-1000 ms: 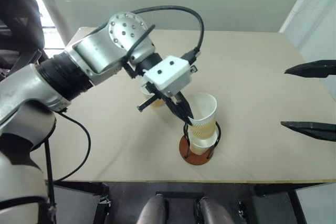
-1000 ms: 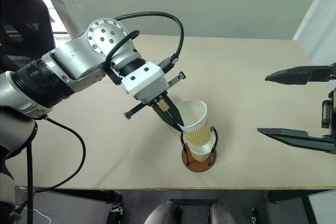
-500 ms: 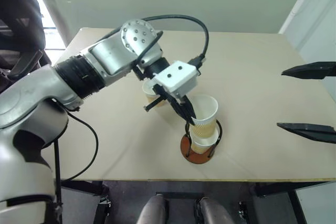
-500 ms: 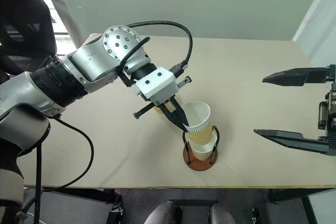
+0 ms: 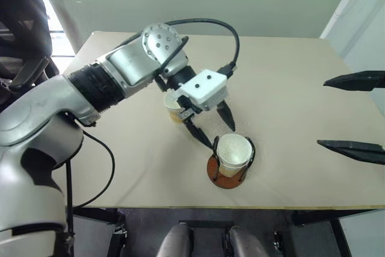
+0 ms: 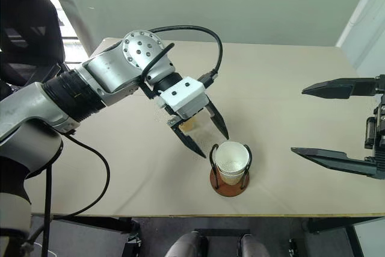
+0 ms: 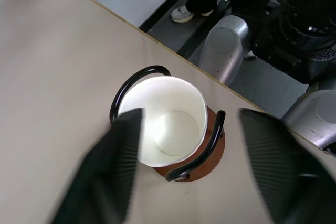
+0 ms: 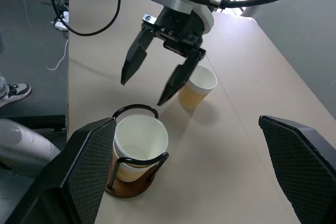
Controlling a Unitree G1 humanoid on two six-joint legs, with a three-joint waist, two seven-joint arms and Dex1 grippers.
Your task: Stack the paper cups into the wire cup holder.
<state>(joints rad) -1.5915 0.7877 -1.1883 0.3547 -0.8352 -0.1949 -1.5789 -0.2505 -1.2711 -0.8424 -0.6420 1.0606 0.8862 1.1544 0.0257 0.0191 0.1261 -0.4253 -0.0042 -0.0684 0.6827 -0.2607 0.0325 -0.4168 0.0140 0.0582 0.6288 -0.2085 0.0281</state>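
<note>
The table (image 5: 289,88) is a pale beige board that carries everything. Over its middle reaches the left arm (image 5: 114,76), silver with black cabling and a white wrist block. Its left pincer (image 6: 201,130) hangs just above and to the robot's left of the holder, its two black fingers spread wide and gripping nothing; in the left wrist view the fingers (image 7: 107,177) stand either side of the cup in the holder without touching it. The right pincer (image 5: 355,112) hovers over the table's right edge, well apart from the cups, its two long black fingers likewise wide apart and empty. The holder (image 6: 228,185) stands near the front edge of the table, a reddish-brown disc base with two black wire loops rising from it. Between the loops sit the stacked cups (image 6: 231,159), upright, the top one with its white mouth open upward and its rim about level with the tops of the loops; the right wrist view shows a tan-yellow side with a second rim below it (image 8: 126,169), so more than one cup is nested there. A loose cup (image 8: 197,87) stands upright on the table behind the left pincer, near the holder but clear of it, partly hidden by the wrist block in the head views.
</note>
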